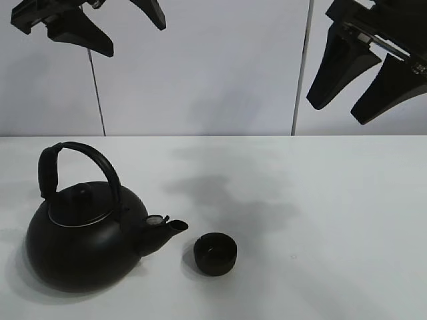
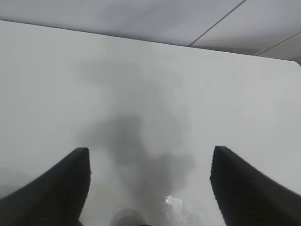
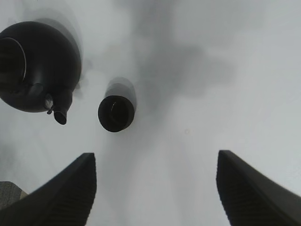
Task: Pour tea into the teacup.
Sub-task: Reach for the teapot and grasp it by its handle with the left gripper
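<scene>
Because the kettle (image 1: 83, 240) looks like dark metal and may be full, I judge it heavy, rigid and prone to swing. The sound hold is therefore on the arched handle (image 1: 87, 157), near its top, where a pincer can clamp across the bar; the smooth round body offers nothing to grip. The teacup (image 1: 215, 253) is likely light and hard, easy to knock or slide on the smooth white surface (image 1: 333, 233), and it probably chips if tipped. It needs no lifting, perhaps only steadying. It is small, matte black, round and handleless, standing upright with its mouth upward, just beside the kettle's spout (image 1: 175, 227), which points toward it without touching. The kettle is a big black globe with a knobbed lid (image 1: 80, 203), on the left part of the surface. The left pincer (image 1: 133, 38) hangs high above the kettle, jaws spread, grasping nothing; the right pincer (image 1: 339, 111) hangs high on the right, well apart from both, likewise spread and bare
</scene>
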`<state>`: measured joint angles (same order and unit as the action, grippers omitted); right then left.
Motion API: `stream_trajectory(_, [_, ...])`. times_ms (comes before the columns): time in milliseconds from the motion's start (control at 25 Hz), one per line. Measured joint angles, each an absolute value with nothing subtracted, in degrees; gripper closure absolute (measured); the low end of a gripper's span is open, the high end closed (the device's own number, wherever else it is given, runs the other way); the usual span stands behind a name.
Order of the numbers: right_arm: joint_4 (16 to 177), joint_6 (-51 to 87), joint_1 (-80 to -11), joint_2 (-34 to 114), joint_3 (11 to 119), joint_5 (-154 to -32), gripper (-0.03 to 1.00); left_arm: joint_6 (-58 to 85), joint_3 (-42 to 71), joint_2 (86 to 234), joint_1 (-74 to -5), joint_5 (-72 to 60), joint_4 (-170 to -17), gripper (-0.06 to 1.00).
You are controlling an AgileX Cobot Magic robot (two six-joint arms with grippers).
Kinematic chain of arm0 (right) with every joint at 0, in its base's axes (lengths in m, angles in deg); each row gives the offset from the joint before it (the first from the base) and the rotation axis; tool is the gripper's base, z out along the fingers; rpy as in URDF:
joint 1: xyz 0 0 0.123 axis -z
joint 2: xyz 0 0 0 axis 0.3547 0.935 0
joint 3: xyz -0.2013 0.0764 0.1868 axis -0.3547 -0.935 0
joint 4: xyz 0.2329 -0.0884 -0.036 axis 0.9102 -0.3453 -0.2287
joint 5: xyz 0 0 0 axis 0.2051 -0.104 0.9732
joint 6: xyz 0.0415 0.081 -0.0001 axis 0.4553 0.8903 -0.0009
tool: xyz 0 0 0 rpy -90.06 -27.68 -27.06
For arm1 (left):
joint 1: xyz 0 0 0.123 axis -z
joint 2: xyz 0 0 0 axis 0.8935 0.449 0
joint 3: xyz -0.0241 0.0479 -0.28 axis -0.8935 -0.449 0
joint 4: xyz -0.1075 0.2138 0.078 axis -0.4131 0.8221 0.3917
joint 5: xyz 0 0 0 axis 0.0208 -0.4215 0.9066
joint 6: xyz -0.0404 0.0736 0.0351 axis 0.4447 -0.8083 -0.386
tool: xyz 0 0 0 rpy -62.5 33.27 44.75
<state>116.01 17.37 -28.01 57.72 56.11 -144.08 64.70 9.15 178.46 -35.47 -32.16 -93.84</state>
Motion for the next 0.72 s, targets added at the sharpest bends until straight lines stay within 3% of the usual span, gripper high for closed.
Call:
stream_trajectory(440, [116.07, 17.37, -28.01, 57.72, 56.11, -144.08, 0.47, 64.38, 9.15, 178.46, -35.47, -32.21, -93.84, 0.42])
stream_trajectory(720, [116.07, 17.37, -28.01, 57.72, 56.11, -144.08, 0.47, 55.27, 5.41, 176.92, -35.47, -29.13, -93.84, 0.42])
